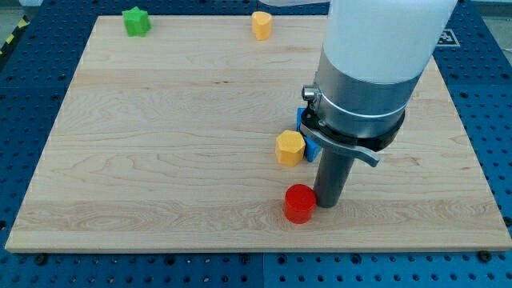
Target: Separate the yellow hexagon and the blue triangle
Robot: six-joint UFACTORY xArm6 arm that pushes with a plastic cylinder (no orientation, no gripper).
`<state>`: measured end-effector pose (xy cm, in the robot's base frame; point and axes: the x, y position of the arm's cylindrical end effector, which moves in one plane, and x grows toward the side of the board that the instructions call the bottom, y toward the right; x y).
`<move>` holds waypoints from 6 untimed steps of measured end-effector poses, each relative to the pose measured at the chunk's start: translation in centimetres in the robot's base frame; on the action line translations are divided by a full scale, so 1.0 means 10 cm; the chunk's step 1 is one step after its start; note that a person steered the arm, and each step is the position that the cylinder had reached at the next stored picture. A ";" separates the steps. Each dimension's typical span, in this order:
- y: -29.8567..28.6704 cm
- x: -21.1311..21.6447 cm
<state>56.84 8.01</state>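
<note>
Robotics lab bench. A pale wooden counter (160, 160) lies on a blue perforated base plate (480, 80) with a regular grid of mounting holes. An industrial arm (376, 64) stands over it. Yellow-black hazard tape (12, 36) marks the view's top left corner.

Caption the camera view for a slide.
My tip beside the red cylinder, with yellow hexagon touching the blue triangle.

Bright, even overhead light; soft short shadows under blocks (faint glare on arm housing); focus sharp.
</note>
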 end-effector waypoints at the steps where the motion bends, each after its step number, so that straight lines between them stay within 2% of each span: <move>1: -0.01 0.00; 2: 0.00 0.00; 4: 0.71 -0.01; 5: 0.71 -0.03; 6: 0.64 -0.28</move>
<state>54.02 14.38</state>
